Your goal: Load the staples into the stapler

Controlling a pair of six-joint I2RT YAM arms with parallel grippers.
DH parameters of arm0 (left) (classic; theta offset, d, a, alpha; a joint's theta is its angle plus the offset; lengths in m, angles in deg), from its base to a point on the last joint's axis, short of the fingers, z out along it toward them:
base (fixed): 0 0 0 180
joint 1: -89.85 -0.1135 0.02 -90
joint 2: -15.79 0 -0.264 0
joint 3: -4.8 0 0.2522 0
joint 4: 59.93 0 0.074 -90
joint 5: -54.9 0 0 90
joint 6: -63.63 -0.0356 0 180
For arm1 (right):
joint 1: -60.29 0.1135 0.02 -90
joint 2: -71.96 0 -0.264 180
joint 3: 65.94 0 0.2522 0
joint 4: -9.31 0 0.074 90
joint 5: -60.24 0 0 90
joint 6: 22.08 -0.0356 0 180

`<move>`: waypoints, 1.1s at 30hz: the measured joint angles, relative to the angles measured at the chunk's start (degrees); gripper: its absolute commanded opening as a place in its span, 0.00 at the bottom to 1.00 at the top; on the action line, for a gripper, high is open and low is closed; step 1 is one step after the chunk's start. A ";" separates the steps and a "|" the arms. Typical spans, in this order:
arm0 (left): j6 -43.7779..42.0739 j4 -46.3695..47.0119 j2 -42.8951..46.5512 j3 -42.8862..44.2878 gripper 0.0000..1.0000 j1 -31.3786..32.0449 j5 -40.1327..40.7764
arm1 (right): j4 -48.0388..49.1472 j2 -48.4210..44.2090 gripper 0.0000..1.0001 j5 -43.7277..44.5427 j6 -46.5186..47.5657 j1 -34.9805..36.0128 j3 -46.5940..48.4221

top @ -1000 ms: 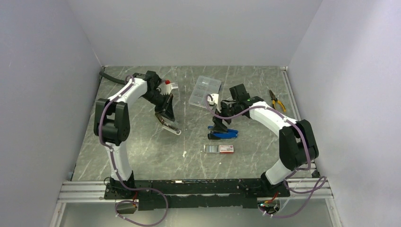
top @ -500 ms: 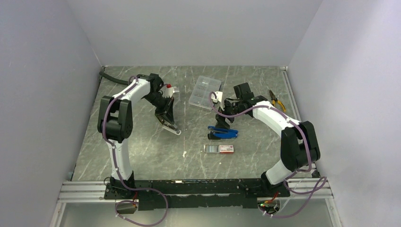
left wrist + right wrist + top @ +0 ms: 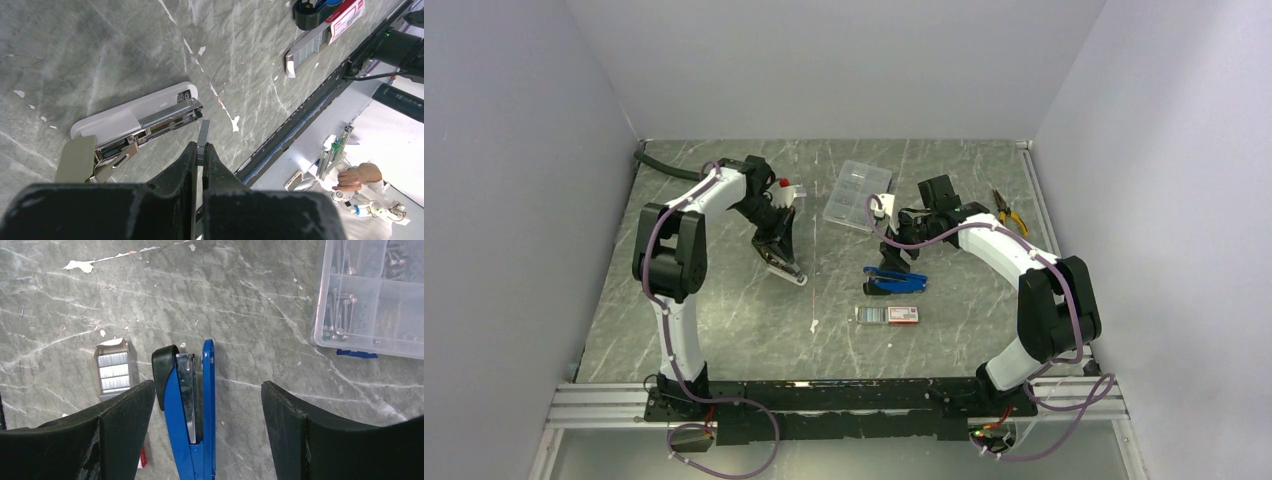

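In the left wrist view my left gripper (image 3: 201, 146) is shut on a short grey strip of staples (image 3: 204, 131) that sticks out past its tips. The strip's far end hangs just right of the open metal channel of a white stapler (image 3: 130, 112), which lies open on the table. From above, the left gripper (image 3: 781, 250) hovers over this stapler (image 3: 790, 273). My right gripper (image 3: 207, 385) is open, with a blue stapler (image 3: 175, 425) lying on its side between its fingers, untouched. More staples (image 3: 114, 371) sit in an open staple box to the left.
The white staple box with a red end (image 3: 890, 314) lies in front of the blue stapler (image 3: 894, 283). A clear compartment case (image 3: 857, 193) of small parts stands at the back centre. Yellow-handled pliers (image 3: 1007, 212) lie at the back right. White flecks dot the grey tabletop.
My right gripper has moved only slightly over the blue stapler, which lies as before. The left arm has shifted slightly right, still holding the strip by the white stapler.
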 measured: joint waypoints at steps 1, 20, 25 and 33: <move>0.04 0.09 0.00 -0.04 0.03 0.00 0.28 | 0.02 0.00 0.82 0.00 0.02 0.00 0.00; 0.90 1.46 0.02 -1.42 0.03 0.11 2.60 | 0.00 0.00 0.82 0.04 0.48 0.00 -0.17; 1.16 1.88 0.09 -1.53 0.03 0.17 3.54 | 0.02 0.00 0.82 0.04 0.48 0.00 -0.17; 2.12 2.89 0.74 -2.08 0.03 1.01 5.40 | 0.00 0.00 0.82 0.15 0.70 0.00 -0.17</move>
